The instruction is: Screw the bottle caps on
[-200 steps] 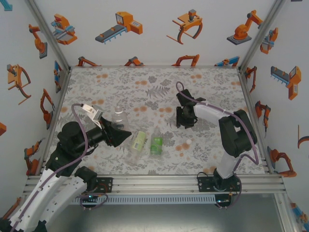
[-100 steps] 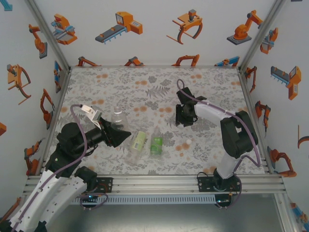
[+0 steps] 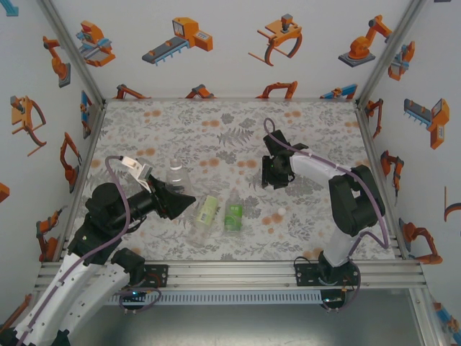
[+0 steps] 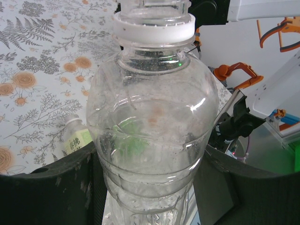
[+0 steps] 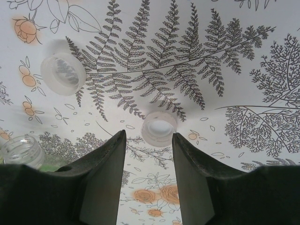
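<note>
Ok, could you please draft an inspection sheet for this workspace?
Surface: floral-print table.
Job's things: unlabelled bottle gripped; pale-label bottle and green-label bottle lying side by side; white cap and second cap loose on the table.
Clutter: nothing seen.
Grippers: left gripper shut on the unlabelled bottle; right gripper open over the white cap.
Cables: purple cable loops along each arm.
Surroundings: white walls with orange robot stickers; metal frame.

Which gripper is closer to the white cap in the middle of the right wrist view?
Right. The right gripper has its open fingers framing the white cap; the left gripper is away from it, shut on the unlabelled bottle.
</note>
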